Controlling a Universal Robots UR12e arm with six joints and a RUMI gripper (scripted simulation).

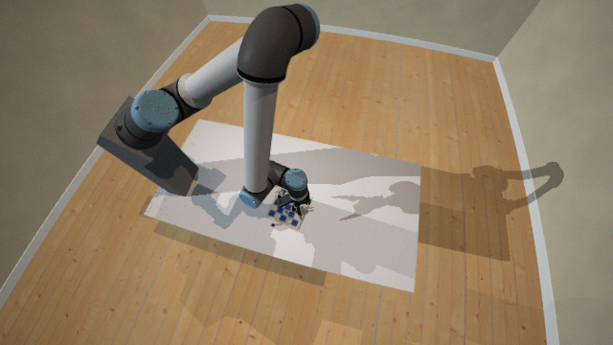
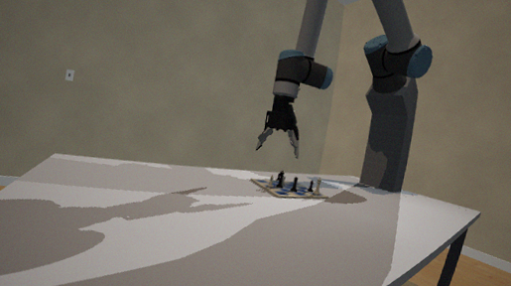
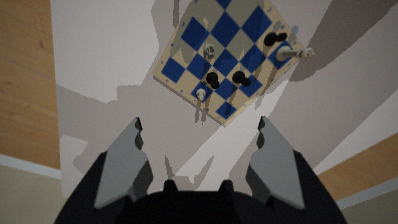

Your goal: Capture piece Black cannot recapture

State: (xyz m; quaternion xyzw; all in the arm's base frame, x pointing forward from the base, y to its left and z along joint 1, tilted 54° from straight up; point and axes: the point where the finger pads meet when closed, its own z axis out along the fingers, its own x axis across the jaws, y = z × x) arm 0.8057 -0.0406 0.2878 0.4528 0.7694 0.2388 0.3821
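A small blue-and-tan chessboard (image 3: 227, 55) lies on the white table; it also shows in the exterior view (image 2: 289, 189) and in the top view (image 1: 285, 214). On it stand three black pieces (image 3: 212, 78) (image 3: 240, 77) (image 3: 274, 38) and three white ones: a small one (image 3: 210, 50), one near the board's edge (image 3: 201, 93) and a tall one (image 3: 295, 52) at the far side. All look upright. My gripper (image 3: 199, 117) (image 2: 277, 143) is open and empty. It hangs well above the board's near edge.
The arm's base column (image 2: 387, 136) stands just behind the board. The table's edge (image 2: 423, 267) runs along the right. Long arm shadows lie across the table top.
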